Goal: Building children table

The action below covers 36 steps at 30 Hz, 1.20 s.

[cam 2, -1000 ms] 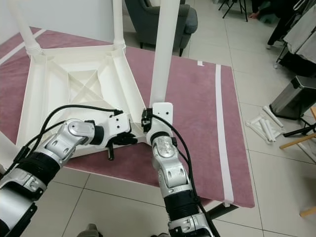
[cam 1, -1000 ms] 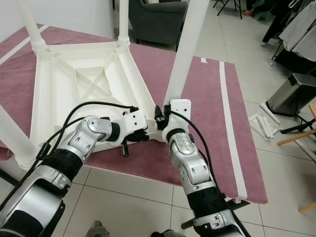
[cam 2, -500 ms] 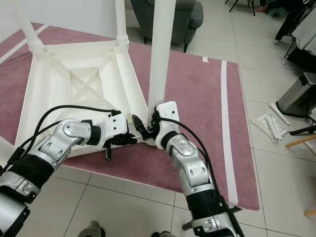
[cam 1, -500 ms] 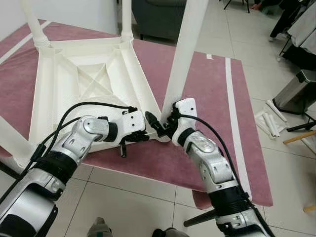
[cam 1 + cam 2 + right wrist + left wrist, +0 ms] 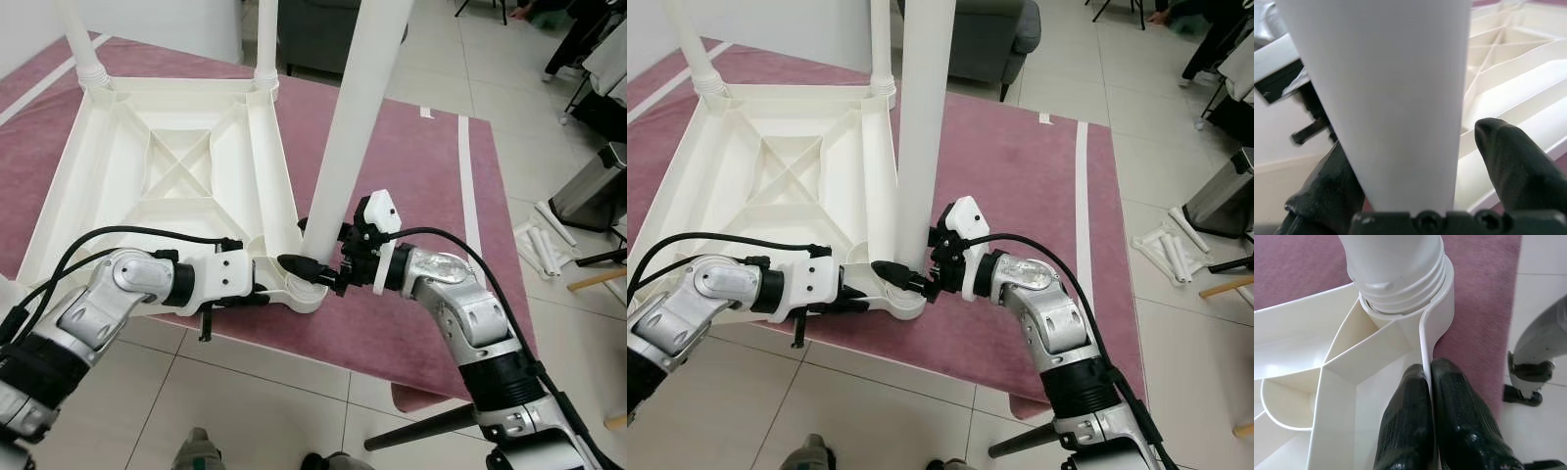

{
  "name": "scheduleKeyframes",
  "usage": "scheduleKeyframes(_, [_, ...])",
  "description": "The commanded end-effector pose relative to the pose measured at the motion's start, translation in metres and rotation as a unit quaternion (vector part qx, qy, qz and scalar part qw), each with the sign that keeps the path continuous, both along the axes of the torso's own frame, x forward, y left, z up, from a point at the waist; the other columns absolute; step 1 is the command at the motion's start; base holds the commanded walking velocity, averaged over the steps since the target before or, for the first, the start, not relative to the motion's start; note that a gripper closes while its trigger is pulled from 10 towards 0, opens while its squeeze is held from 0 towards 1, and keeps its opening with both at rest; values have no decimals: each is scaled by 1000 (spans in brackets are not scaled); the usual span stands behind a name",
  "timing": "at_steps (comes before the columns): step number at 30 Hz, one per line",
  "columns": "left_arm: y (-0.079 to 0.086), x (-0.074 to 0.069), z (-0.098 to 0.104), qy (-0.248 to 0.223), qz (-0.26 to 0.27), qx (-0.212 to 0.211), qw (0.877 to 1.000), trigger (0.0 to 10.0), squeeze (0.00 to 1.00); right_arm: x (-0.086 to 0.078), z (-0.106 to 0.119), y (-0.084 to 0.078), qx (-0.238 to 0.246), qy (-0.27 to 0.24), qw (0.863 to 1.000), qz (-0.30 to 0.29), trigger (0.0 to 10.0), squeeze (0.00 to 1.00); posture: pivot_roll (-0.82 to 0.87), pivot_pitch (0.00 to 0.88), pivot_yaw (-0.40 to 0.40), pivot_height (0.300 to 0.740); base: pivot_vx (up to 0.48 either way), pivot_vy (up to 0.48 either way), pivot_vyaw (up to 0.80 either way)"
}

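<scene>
Children's table (image 5: pixel 167 176): white plastic, upside down on a maroon rug (image 5: pixel 411 186) with pale stripes. Near-corner leg (image 5: pixel 348 127): upright in its threaded socket, tilting slightly. Right gripper (image 5: pixel 312 269): fingers on either side of that leg just above the socket, open around it. Left gripper (image 5: pixel 1429 382): closed, pinching the thin frame wall (image 5: pixel 1422 340) beside the socket. Surroundings: tiled floor (image 5: pixel 255 392), grey armchair (image 5: pixel 989 39), metal bin (image 5: pixel 593 186), spare white tubes (image 5: pixel 539 230) on the floor.

Left tool (image 5: pixel 1428 382) pinched, right tool (image 5: pixel 904 275) open around the leg
</scene>
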<state>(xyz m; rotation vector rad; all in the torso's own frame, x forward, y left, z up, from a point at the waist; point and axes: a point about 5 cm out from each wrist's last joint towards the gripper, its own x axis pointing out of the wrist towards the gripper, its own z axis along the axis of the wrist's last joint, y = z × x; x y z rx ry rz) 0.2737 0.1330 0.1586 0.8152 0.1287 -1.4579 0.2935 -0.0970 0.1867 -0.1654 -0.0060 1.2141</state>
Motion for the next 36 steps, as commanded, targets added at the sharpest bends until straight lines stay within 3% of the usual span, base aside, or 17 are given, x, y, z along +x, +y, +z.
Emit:
scheduleKeyframes(1, [-5,-19,13,30,-130,33,990,0,0,-3,-6,-4,-8,23,1000,20,10000,0,257,92,-72,740,0,0,0])
scheduleKeyframes(2, [-5,-19,13,30,-130,33,990,0,0,-3,-6,-4,-8,23,1000,20,10000,0,257,92,-72,740,0,0,0])
scheduleKeyframes(3, [-4,-20,13,31,-128,33,991,0,0,-6,-7,-2,-9,29,999,36,8314,0,259,92,-74,740,0,0,0])
scheduleKeyframes(4, [-4,-20,13,31,-128,33,991,0,0,-6,-7,-2,-9,29,999,36,8314,0,259,92,-74,740,0,0,0])
scheduleKeyframes(5, [-4,-20,13,31,-125,32,991,0,0,-8,-9,-1,-10,34,998,49,2078,0,258,92,-75,740,0,0,0])
scheduleKeyframes(6, [-5,-20,13,31,-122,29,992,0,0,-9,-10,-1,-6,40,998,54,0,0,256,92,-74,740,0,0,0])
scheduleKeyframes(13, [-11,-19,14,29,-117,17,993,0,0,-9,-13,1,14,50,998,34,0,0,246,91,-66,740,0,0,0])
scheduleKeyframes(21, [-38,2,23,18,-80,-48,995,0,0,10,-41,4,-13,48,988,-149,0,0,239,91,-60,740,0,0,0])
scheduleKeyframes(23, [-38,2,23,18,-80,-48,995,0,0,10,-41,4,-13,48,988,-149,0,0,239,91,-60,740,0,0,0])
scheduleKeyframes(26, [-51,13,25,16,-71,-64,995,0,0,15,-49,6,-15,56,972,-227,0,0,239,90,-58,740,0,0,0])
scheduleKeyframes(29, [-51,13,25,16,-71,-64,995,0,0,15,-49,6,-15,56,972,-227,0,0,239,90,-58,740,0,0,0])
scheduleKeyframes(30, [-59,19,26,14,-66,-70,995,0,0,17,-53,9,-13,64,959,-277,0,0,239,90,-56,740,0,0,0])
scheduleKeyframes(31, [-59,19,26,14,-66,-70,995,0,0,17,-53,9,-13,64,959,-277,0,0,239,90,-56,740,0,0,0])
scheduleKeyframes(33, [-76,33,29,11,-56,-82,995,0,0,19,-62,16,4,90,913,-397,0,0,230,83,-50,740,0,0,0])
scheduleKeyframes(34, [-76,33,29,11,-56,-82,995,0,0,19,-62,16,4,90,913,-397,0,0,230,83,-50,740,0,0,0])
scheduleKeyframes(35, [-82,37,30,11,-52,-86,995,0,0,19,-65,19,10,100,892,-440,0,0,230,83,-50,740,0,0,0])
scheduleKeyframes(36, [-82,37,30,11,-52,-86,995,0,0,19,-65,19,10,100,892,-440,0,0,230,83,-50,740,0,0,0])
